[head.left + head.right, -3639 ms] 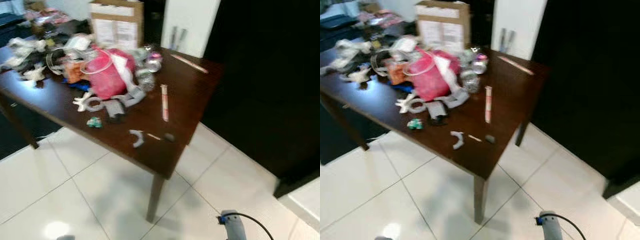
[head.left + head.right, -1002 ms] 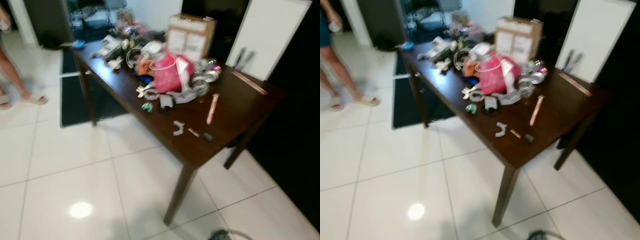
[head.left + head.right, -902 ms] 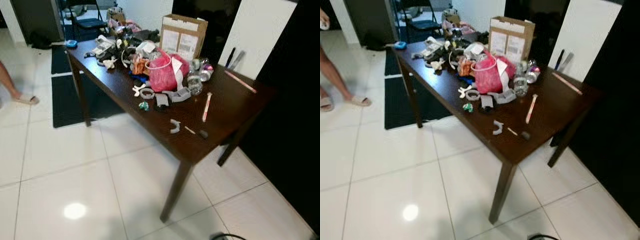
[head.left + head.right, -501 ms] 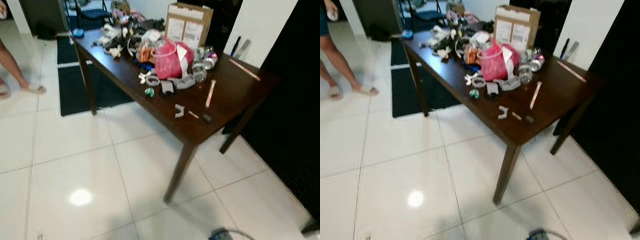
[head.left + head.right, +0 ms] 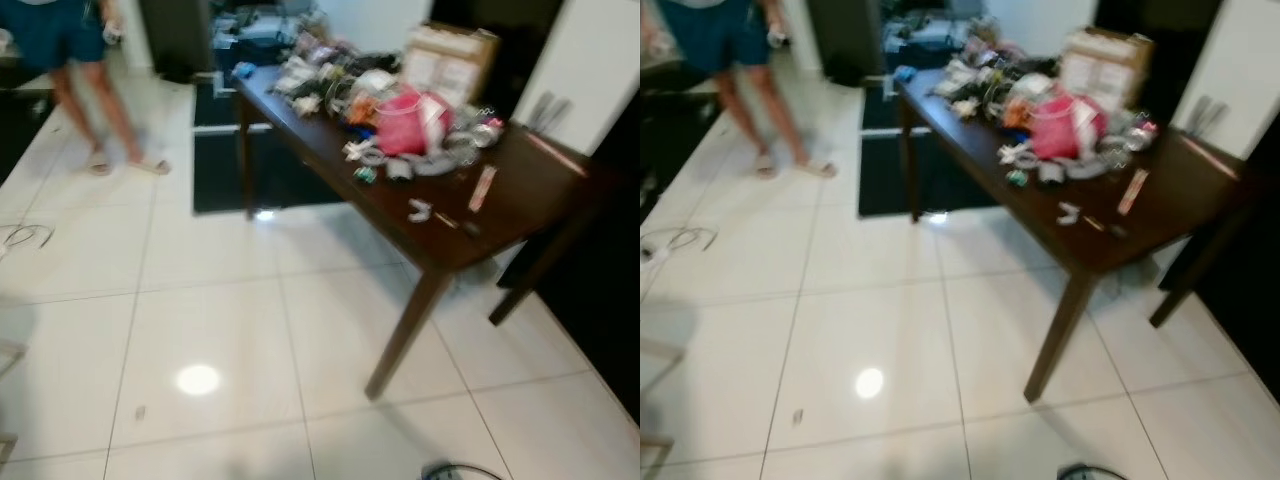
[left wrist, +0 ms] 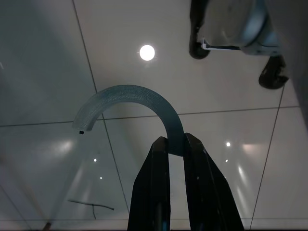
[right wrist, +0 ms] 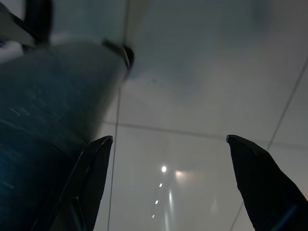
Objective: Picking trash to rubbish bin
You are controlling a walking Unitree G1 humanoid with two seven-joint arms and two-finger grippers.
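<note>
My left gripper (image 6: 175,142) hangs above the white floor tiles and is shut on a curved grey-blue plastic piece (image 6: 130,94), held by one end. My right gripper (image 7: 168,139) is open over the tiles with nothing between its fingers. A dark wooden table (image 5: 545,205) stands ahead to the right. On it lie a pink bag (image 5: 405,122), a heap of mixed trash (image 5: 335,82), a cardboard box (image 5: 447,60), a pink stick (image 5: 482,187) and small scraps (image 5: 420,208) near the front edge.
A person (image 5: 75,45) in blue shorts and sandals stands at the far left. A black mat (image 5: 265,172) lies under the table's far end. A thin cable (image 5: 25,236) curls on the floor at the left. Dark furniture lines the right side.
The whole picture has swung: the camera has turned left, so the table now sits further right and the person is more in view. Things on the table stay as they were.
</note>
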